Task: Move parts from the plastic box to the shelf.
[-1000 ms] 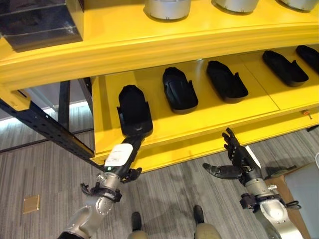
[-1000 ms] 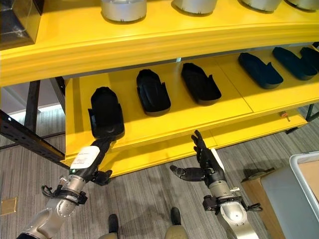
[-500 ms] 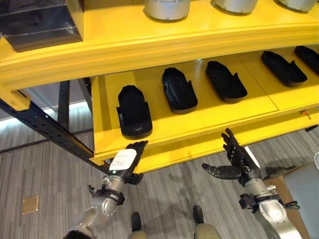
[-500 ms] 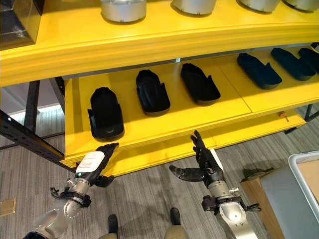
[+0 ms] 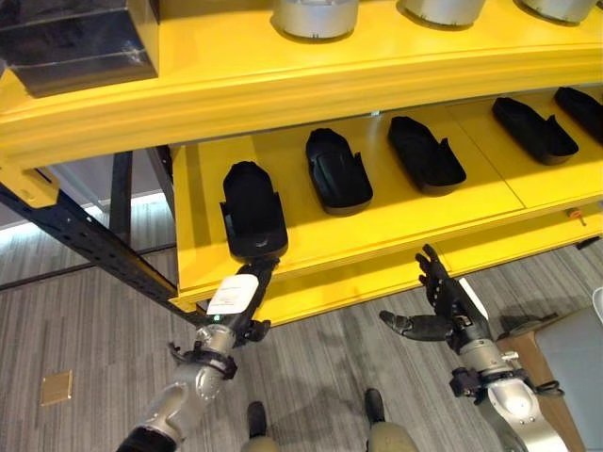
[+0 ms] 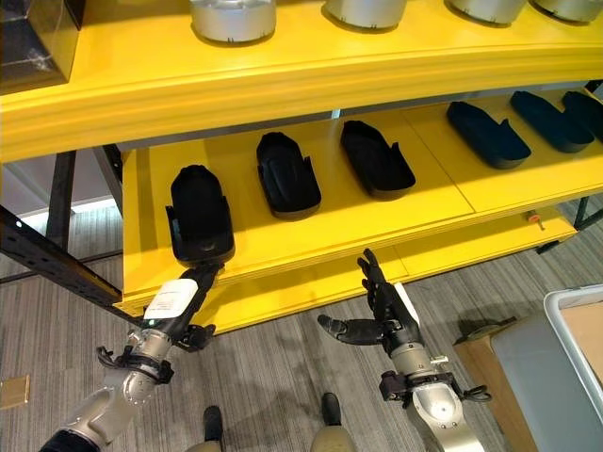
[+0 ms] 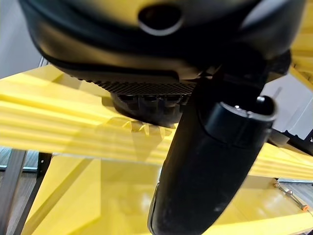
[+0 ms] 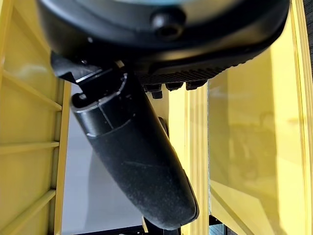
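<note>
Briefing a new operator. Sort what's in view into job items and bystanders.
Job: black parts, one at the left hand; yellow shelf; open right hand.
Bystanders: silver cylinders on the upper shelf; dark box.

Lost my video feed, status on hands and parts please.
Left hand open, fingertips at the nearest black part on the yellow shelf. Right hand open, empty, below the shelf edge. Nothing in the way.
</note>
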